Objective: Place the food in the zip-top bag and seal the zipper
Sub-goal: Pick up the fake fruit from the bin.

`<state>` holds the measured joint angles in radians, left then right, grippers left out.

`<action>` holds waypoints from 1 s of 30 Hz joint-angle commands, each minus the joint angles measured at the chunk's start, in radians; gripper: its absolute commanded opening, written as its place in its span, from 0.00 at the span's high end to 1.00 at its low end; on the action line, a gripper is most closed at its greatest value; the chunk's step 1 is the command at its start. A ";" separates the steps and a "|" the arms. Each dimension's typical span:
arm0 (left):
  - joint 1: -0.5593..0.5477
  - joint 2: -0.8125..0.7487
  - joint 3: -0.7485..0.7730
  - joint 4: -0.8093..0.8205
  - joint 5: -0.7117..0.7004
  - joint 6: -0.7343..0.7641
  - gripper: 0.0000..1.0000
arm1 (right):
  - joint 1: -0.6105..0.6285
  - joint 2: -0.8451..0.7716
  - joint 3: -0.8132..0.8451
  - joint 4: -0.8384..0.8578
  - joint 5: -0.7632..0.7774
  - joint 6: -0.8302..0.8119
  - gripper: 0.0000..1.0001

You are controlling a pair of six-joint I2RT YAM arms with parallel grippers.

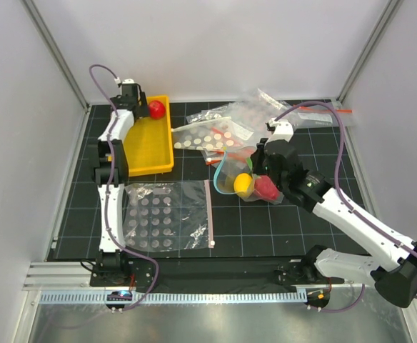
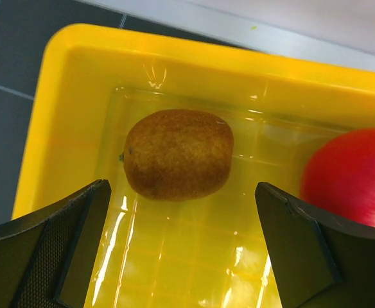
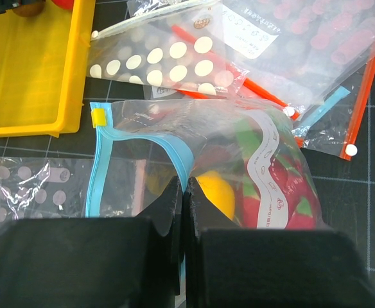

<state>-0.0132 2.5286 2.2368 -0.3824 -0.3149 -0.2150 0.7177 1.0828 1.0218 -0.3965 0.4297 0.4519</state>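
The brown kiwi [image 2: 178, 154] and the red ball [image 2: 354, 176] lie in the yellow tray [image 2: 78, 77]. My left gripper [image 2: 181, 250] is open just above the tray floor, the kiwi a little ahead of its fingers. From above, only the red ball [image 1: 156, 108] shows beside the left gripper [image 1: 131, 96]. My right gripper [image 3: 185, 186] is shut on the light-blue zipper [image 3: 174, 151] edge of the clear zip-top bag [image 3: 239, 138], holding its mouth open. The yellow lemon [image 3: 216, 192] and the pink-red fruit [image 3: 290, 192] are inside the bag [image 1: 233, 175].
A white-dotted bag [image 1: 162, 214] with a pale pink strip lies flat at the front left. More bags with red-orange strips [image 1: 265, 114] are piled behind the clear bag. The yellow tray [image 1: 148, 146] stands at the back left.
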 commanded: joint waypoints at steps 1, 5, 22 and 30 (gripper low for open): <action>0.007 0.042 0.070 0.014 -0.033 0.075 0.00 | 0.003 -0.003 0.011 0.064 -0.011 0.018 0.99; 0.009 0.077 0.075 0.049 -0.038 0.121 0.00 | 0.003 -0.007 0.011 0.062 -0.028 0.022 0.99; 0.009 0.083 0.115 0.063 -0.048 0.129 0.64 | 0.003 -0.011 0.012 0.061 -0.026 0.024 0.99; 0.009 -0.214 -0.187 0.096 -0.007 -0.026 0.77 | 0.002 -0.021 0.008 0.067 -0.023 0.018 0.99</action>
<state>-0.0109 2.4920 2.1078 -0.3199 -0.3473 -0.1516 0.7177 1.0870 1.0218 -0.3950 0.3973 0.4667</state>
